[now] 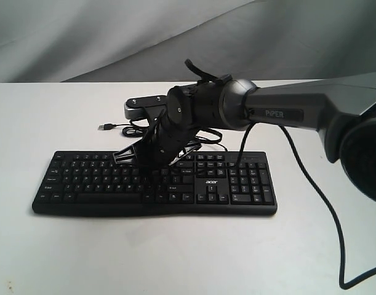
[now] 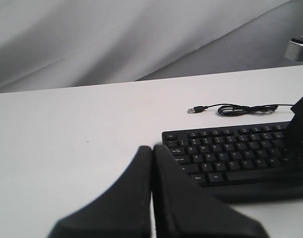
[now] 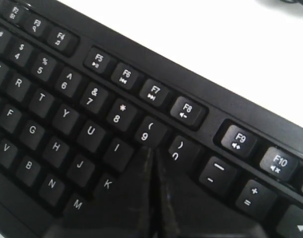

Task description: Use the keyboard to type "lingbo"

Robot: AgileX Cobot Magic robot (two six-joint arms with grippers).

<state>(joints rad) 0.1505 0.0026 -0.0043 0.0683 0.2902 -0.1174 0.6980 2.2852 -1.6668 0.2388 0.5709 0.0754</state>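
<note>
The black keyboard (image 1: 101, 184) lies flat on the white table, number pad and "acer" logo toward its right end. My right gripper (image 1: 152, 168) reaches across from the right and is shut, tips down on the upper letter rows. In the right wrist view the shut gripper (image 3: 153, 148) points just below the 9 key (image 3: 147, 133) and the 0 key (image 3: 178, 148), beside I (image 3: 116, 148) and K (image 3: 107, 184); the key under the tip is hidden. My left gripper (image 2: 152, 148) is shut on nothing, over bare table left of the keyboard (image 2: 230, 148). It is out of the exterior view.
The keyboard's thin cable (image 1: 135, 130) coils behind it and ends in a loose USB plug (image 1: 106, 126), also seen from the left wrist as the plug (image 2: 193, 110). A black camera mount sticks out to the left of the right wrist. The right arm's black cable (image 1: 323, 203) hangs over the table.
</note>
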